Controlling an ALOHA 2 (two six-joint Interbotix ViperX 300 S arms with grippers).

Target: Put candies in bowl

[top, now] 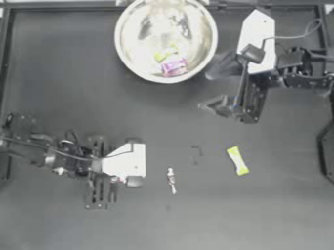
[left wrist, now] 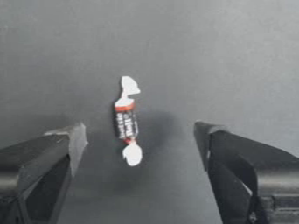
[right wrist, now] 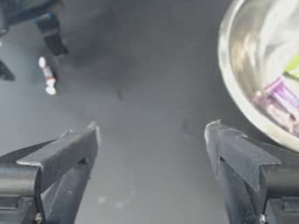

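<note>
**Two sweets left on the counter**

From above: the bowl holds a pink-and-white candy; a yellow-green candy lies out.

Left wrist: left pincer spread, short of the white candy.

Right wrist: right pincer spread, empty, beside the bowl.

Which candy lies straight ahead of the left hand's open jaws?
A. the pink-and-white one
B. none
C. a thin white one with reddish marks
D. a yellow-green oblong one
C: the left wrist view shows the thin white candy with reddish marks on the table, beyond the gap of the left hand.
</note>
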